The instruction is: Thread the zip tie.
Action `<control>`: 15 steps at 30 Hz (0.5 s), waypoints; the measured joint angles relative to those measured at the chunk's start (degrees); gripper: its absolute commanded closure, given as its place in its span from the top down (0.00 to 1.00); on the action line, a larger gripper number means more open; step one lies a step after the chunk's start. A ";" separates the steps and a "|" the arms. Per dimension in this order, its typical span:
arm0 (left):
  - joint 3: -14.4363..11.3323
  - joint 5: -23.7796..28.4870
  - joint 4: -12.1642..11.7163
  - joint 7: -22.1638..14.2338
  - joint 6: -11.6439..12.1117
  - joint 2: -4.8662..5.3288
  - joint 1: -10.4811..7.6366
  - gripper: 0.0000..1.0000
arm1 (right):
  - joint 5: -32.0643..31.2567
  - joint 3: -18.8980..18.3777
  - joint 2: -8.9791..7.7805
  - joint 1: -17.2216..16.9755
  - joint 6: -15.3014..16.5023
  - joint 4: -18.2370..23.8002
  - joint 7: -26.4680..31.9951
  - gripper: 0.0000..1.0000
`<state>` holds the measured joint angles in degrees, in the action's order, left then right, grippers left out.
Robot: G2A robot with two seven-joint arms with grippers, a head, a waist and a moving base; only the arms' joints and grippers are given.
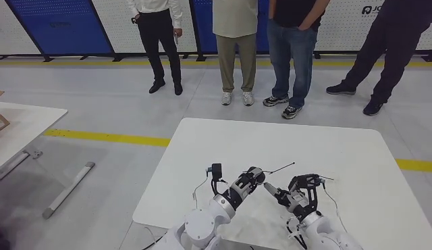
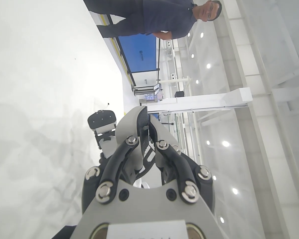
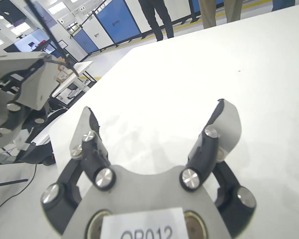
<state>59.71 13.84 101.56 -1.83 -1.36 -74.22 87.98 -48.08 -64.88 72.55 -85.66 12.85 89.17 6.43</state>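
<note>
While its fingers are pressed together, the left gripper (image 2: 146, 118) pinches the thin black zip tie (image 1: 280, 167) at one end. Seen from the right wrist, the strip (image 3: 35, 11) leaves the left gripper (image 3: 46, 59) at the fingertips and runs off as a straight dark line; a short dark piece also pokes out beside the tips, and I cannot tell whether that is the tie's head or its tail. From above, the tie slants away from the left gripper (image 1: 258, 176) toward the far right, lifted off the table (image 1: 270, 138). Its free end lies just beyond the right gripper (image 1: 307, 181), apart from it.

The right gripper (image 3: 154, 106) is spread wide, with nothing between its fingers and bare white tabletop (image 3: 189, 63) under the gap. It sits just right of the left gripper, and both are over the near part of the table, close to the near edge.
</note>
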 measured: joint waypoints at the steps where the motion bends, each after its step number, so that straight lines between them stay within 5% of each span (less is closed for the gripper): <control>1: -0.07 0.03 -0.05 0.03 0.05 -0.02 -0.05 0.00 | -0.16 0.03 0.00 0.02 0.21 -0.15 -0.42 0.91; 3: -0.22 0.03 -0.08 0.10 0.18 -0.04 -0.10 0.00 | -0.32 0.11 0.04 0.17 0.43 -0.36 -0.93 0.46; 5: -0.29 0.03 -0.10 0.14 0.27 -0.06 -0.11 0.00 | -0.24 0.15 0.08 0.41 0.25 -0.41 -0.92 0.33; 8: -0.30 0.04 -0.10 0.15 0.29 -0.06 -0.11 0.00 | -0.26 0.34 0.11 0.63 0.07 -0.18 -0.25 0.24; 15: -0.29 0.05 -0.10 0.14 0.28 -0.06 -0.11 0.00 | 0.17 0.90 0.10 0.96 1.94 0.88 1.42 0.20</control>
<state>59.42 13.88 101.46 -1.68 -1.08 -74.28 87.87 -47.91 -63.98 72.65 -84.70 14.79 90.04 7.85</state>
